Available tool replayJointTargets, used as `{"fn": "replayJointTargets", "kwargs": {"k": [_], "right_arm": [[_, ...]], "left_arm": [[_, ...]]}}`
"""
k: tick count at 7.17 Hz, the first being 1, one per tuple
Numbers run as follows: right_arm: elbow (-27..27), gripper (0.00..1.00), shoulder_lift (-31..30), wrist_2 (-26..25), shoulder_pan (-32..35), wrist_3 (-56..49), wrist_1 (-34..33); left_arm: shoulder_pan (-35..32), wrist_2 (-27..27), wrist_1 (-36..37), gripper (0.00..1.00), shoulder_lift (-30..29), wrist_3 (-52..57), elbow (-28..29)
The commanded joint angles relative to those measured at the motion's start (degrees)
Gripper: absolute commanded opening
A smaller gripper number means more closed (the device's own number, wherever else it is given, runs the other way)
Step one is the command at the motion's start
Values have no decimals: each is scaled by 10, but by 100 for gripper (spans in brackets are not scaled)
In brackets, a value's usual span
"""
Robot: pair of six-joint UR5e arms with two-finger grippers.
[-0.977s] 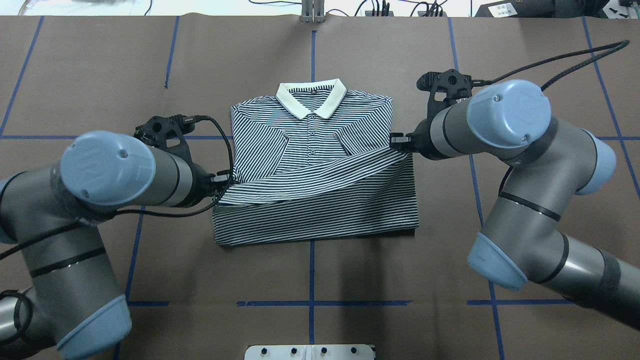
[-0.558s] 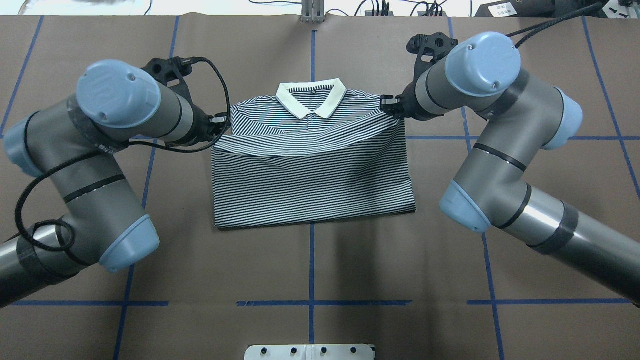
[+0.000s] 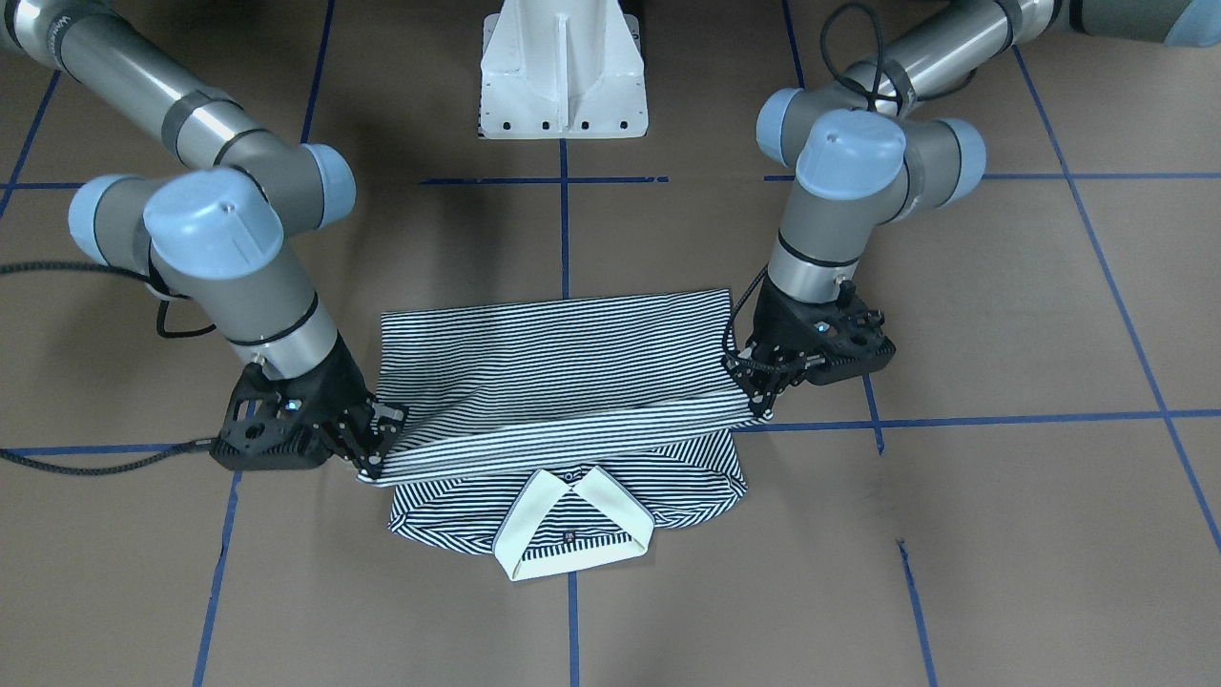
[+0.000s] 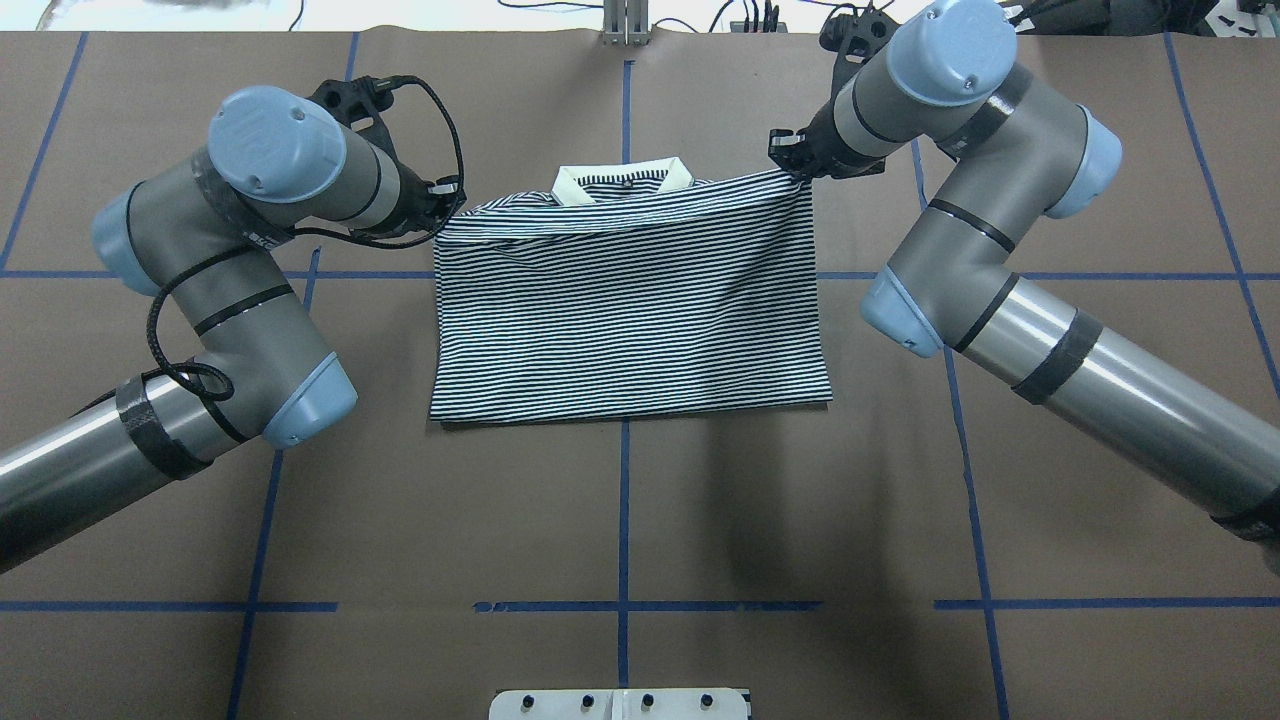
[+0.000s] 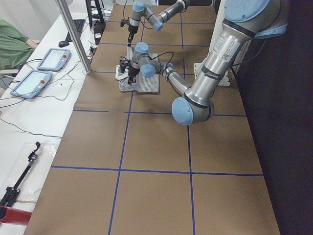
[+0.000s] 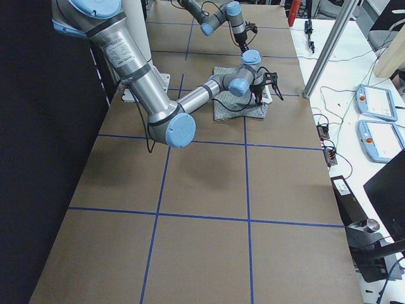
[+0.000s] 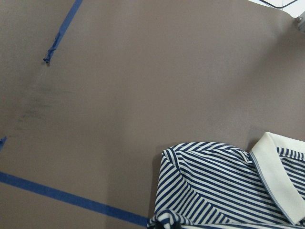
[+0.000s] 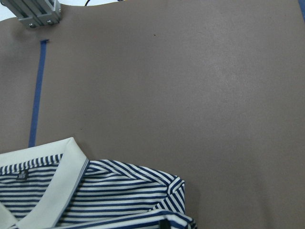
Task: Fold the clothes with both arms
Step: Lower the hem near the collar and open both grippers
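Surface: Brown paper covers the table (image 3: 1002, 315), crossed by blue tape lines (image 3: 1002, 417); a white pedestal base (image 3: 563, 76) stands at the robot's edge.
Front view, shirt: the striped polo shirt (image 3: 553, 353) lies near the table's middle, with its cream collar (image 3: 615, 510) pointing away from the robot. Its lower half is doubled over the chest, and the carried edge stretches between the two grippers, just short of the collar.
Front view, left gripper: (on this view's right side) the left gripper (image 3: 765, 405) is pinched closed on one corner of that carried edge, low over the table.
Front view, right gripper: the right gripper (image 3: 374, 460) is clamped on the opposite corner, also low.
Overhead view: the left arm (image 4: 250, 300) and right arm (image 4: 990, 250) reach forward, their wrists beside the shirt's shoulders. The doubled cloth forms a rough rectangle, with only a strip of collar showing past its far edge.
Left side view: the shirt is small and far along the table, between both arms; the jaws are too small to judge. Two teach pendants (image 5: 51, 59) lie on the bench beside the table.
Right side view: the same, with the shirt far off under the near arm's wrist.
Left wrist view: bare table, tape, and one striped shoulder with part of the collar at lower right.
Right wrist view: the collar at lower left and a shoulder beside it; a metal bracket (image 8: 35, 12) sits at upper left.
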Motion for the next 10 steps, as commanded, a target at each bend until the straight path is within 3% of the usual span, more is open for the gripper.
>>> {"fn": "replayJointTargets", "kwargs": {"k": [1, 2, 4, 8, 9, 10], "right_arm": [[-63, 0, 22, 0, 3, -2, 32], [-91, 0, 39, 1, 2, -2, 36], [-96, 0, 42, 1, 2, -3, 36], [-93, 0, 42, 1, 0, -1, 58], [-93, 30, 36, 1, 0, 0, 71], [-94, 99, 36, -3, -6, -1, 72]], "left_arm": [[-4, 1, -24, 0, -3, -1, 30], [-7, 1, -26, 0, -10, -1, 44], [-15, 2, -61, 0, -37, -3, 101], [-15, 1, -70, 0, -59, -5, 113], [-15, 1, -70, 9, -61, -3, 113], [-15, 1, -69, 71, -60, 0, 113]]}}
